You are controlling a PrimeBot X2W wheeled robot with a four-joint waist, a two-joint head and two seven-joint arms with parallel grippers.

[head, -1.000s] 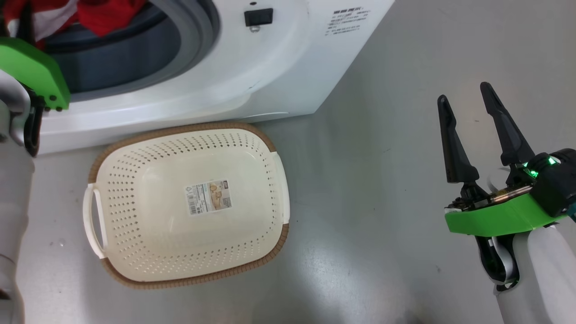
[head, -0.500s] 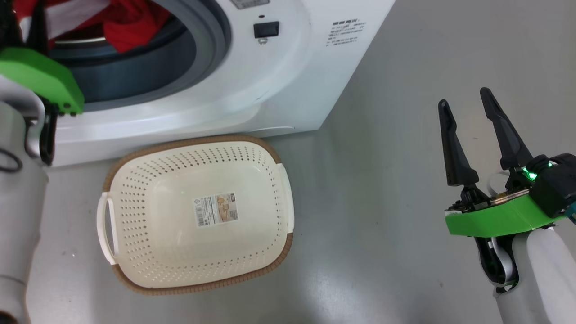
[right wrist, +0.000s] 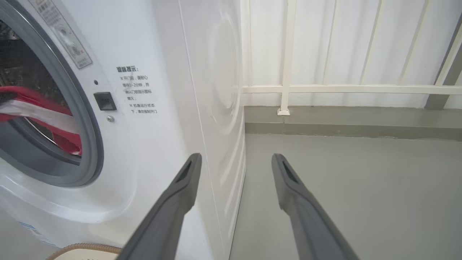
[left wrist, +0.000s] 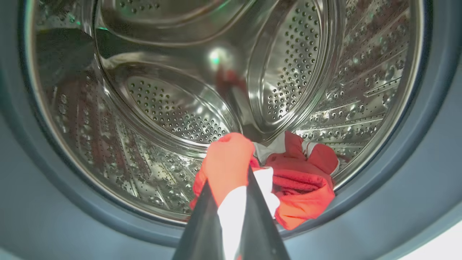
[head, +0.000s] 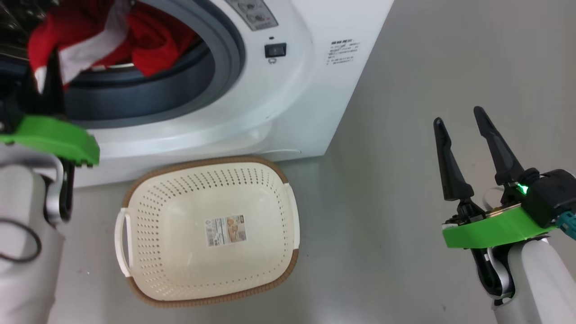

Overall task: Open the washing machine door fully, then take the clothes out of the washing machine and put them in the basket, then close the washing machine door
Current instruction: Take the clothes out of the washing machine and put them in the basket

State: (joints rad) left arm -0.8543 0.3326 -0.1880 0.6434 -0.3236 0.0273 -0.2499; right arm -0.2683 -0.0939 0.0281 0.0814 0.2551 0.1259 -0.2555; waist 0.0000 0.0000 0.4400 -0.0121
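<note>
The washing machine (head: 288, 90) is set on the floor (head: 405, 135), to the robot's front left. The basket (head: 180, 252) is placed on the floor just before the machine, below its opening, and a label (head: 226, 230) is stuck on its bottom. The clothes (head: 153, 40) are found inside the drum (left wrist: 162, 108), low down near its front lip, behind the rubber ring (head: 225, 58). The left gripper (left wrist: 228, 177) is held at the opening, with a fold of the clothes pinched between its fingers. The right gripper (head: 459, 114) is held over the floor, right of machine and basket, well apart from both. A railing (right wrist: 325, 88) is seen beyond the machine's right side.
</note>
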